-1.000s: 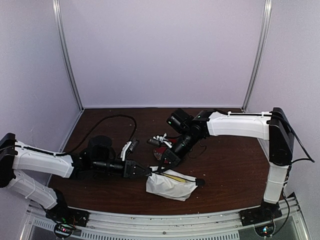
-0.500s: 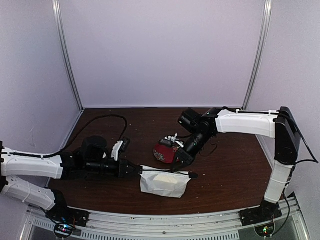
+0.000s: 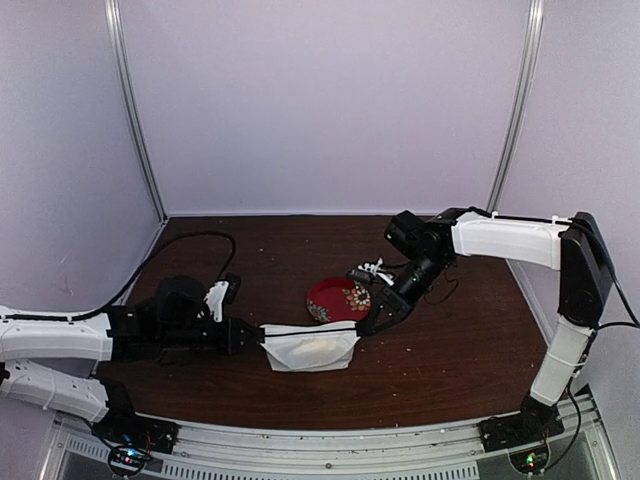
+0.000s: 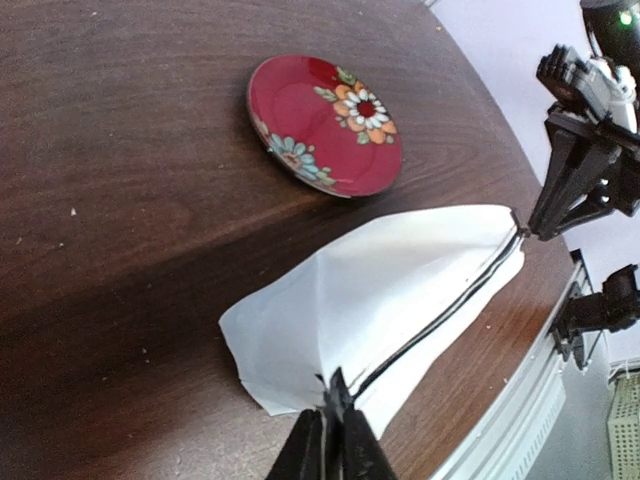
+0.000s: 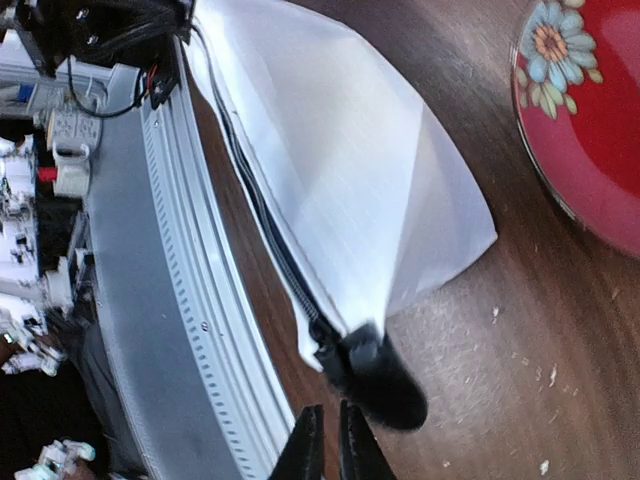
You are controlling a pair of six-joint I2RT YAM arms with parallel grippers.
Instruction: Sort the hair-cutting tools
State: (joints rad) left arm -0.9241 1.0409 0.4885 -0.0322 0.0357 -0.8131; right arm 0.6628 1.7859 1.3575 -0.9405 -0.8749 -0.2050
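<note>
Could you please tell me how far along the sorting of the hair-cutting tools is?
Done, apparently: the white pouch is zipped shut, and no tools show outside it or on the red plate. In hand: the left gripper is starting to open at one zip end, and the right gripper sits by the zip pull. Left: probably just letting go.

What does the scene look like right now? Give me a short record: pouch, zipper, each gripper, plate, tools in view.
pouch: white pouch, stretched between the two grippers near the front of the table
zipper: black zipper looks closed along its length
left gripper: starting to open at the pouch's left end
right gripper: shut at the other end, beside the black zipper pull; unclear whether it grips it
plate: red patterned plate, empty, behind the pouch, not touching
tools: no scissors or clipper in view
</note>
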